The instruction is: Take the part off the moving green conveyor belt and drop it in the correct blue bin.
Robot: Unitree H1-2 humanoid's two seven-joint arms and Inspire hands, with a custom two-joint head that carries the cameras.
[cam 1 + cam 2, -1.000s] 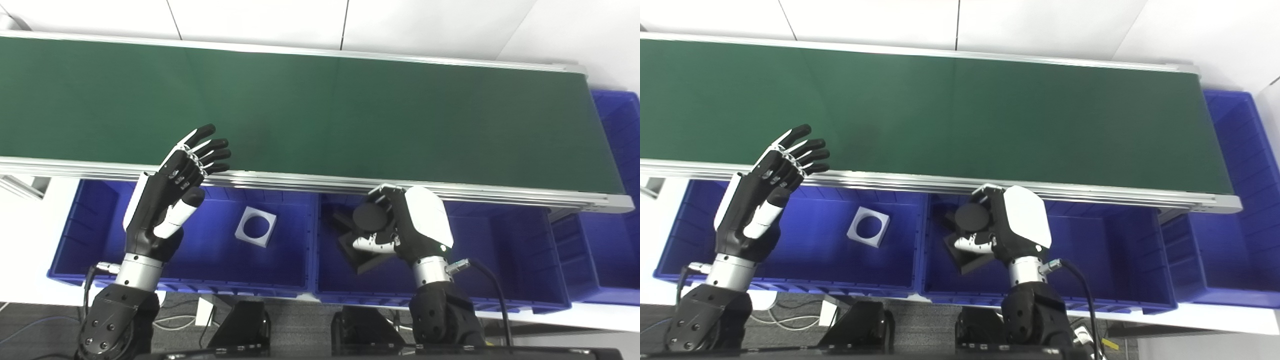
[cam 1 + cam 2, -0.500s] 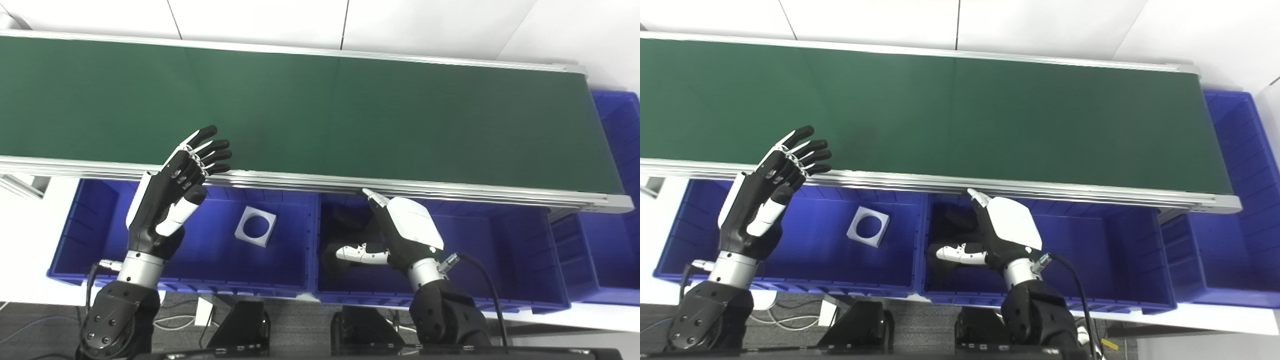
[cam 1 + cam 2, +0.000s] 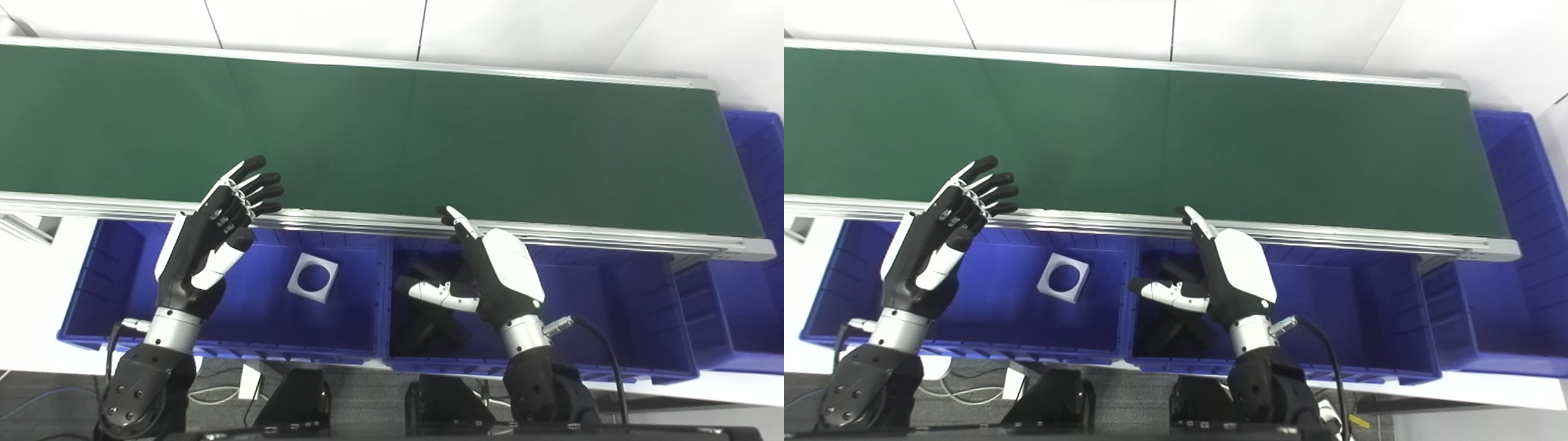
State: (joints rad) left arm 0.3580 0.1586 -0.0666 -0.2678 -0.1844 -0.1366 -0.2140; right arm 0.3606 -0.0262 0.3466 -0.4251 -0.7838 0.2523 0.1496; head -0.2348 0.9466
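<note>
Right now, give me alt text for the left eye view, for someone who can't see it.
The right hand, open, hovers over the middle blue bin holding black parts. The left hand, open, is raised near the bare green conveyor belt, above the left blue bin holding a white square part.

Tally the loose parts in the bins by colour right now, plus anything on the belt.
White parts: 1, the square ring in the left bin.
Black parts: a dark overlapping pile in the middle bin; the count cannot be told.
On the conveyor belt: 0.
Total: 1 white plus the black pile.
</note>
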